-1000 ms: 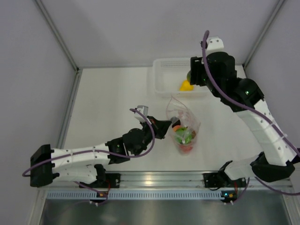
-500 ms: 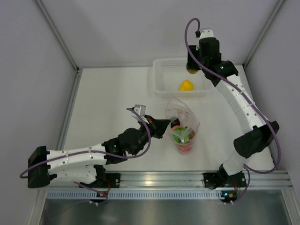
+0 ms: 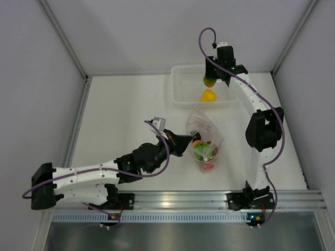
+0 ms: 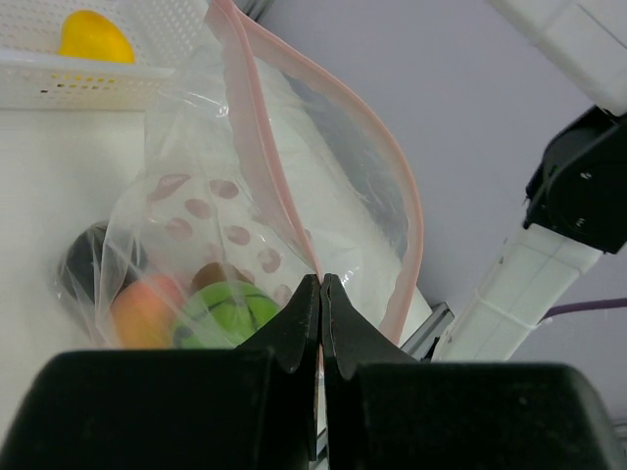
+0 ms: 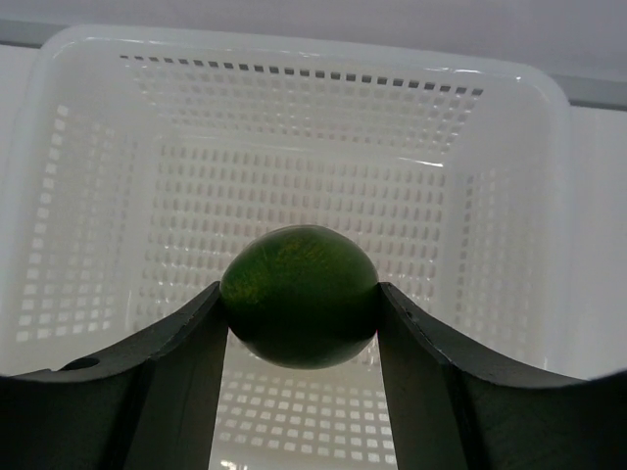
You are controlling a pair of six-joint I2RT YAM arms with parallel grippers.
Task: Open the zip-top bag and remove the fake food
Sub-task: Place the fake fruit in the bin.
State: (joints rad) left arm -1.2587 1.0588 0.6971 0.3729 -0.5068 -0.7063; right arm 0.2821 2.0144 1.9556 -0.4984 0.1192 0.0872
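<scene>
Zip-top bag [image 4: 328,186] plastic is what we find pinched in the left gripper [image 4: 320,286]. Its jaws are pressed tight together on the bag's near lip, right where the pink zip strip [image 4: 397,196] runs down to the tips. Beyond those tips the zip-top bag stands with its mouth gaping. Through the clear wall we see a green fruit with black marks [image 4: 227,311], a peach-orange fruit [image 4: 145,311] and a dark purple fruit [image 4: 86,266]. From above, the bag sits on the white table [image 3: 120,104] near its middle, just ahead of the left arm, with a pink-red fruit [image 3: 208,165] at its near end.

The right gripper [image 5: 299,311] has its jaws partway apart, clamped on either side of a green mango [image 5: 299,294] that fills the gap between them. Behind the mango we see the white perforated basket [image 5: 294,137], which stands at the table's far edge. The mango hangs over it, well clear of its floor. A yellow fruit [image 3: 208,95] lies in the basket's near part, just beyond the bag's mouth.
</scene>
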